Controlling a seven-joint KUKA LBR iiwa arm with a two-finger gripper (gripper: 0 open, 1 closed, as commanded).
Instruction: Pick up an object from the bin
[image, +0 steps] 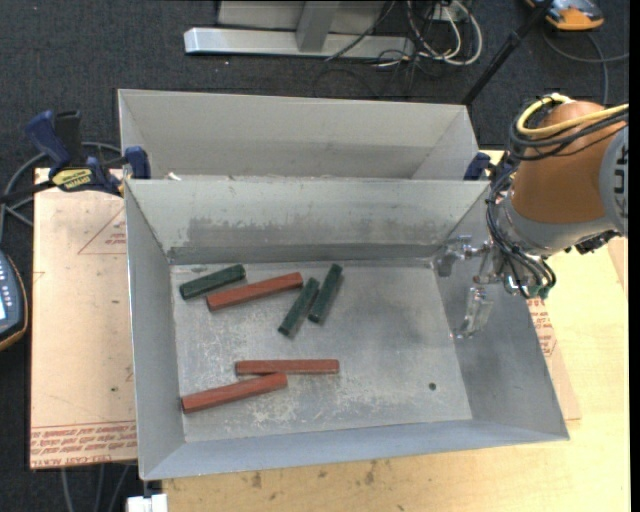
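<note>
Six slim bars lay on the floor of the grey metal bin (300, 215), three dark green and three red-brown, all in the bin's left and middle parts. Toward the bin's back-left corner a dark green bar (212, 282) lay nearly level. A red-brown bar (255, 292) sat just in front of it, close against its right end and running on toward the bin's middle. Near the middle of the bin, not far from the back wall, two more green ones slanted the same way side by side. These were the left green bar (298, 307) and the right green bar (326, 292), lying with a small gap between them. Toward the bin's front-left, a second red-brown bar (287, 368) lay level. A third red-brown bar (233, 392) lay just in front of it, slanting toward the bin's front-left corner, with its right end meeting the one behind.

The gripper (470, 315) hung at the bin's right side, close to the sloping right wall and about midway between back and front, pointing down over bare floor. It was well apart from every bar, and the right green bar was the nearest of them. Whether the gripper was open or closed could not be told. Above it, over the bin's right rim, sat the arm's orange cover (560, 170), with a knot of cables (525, 275) beneath.
</note>
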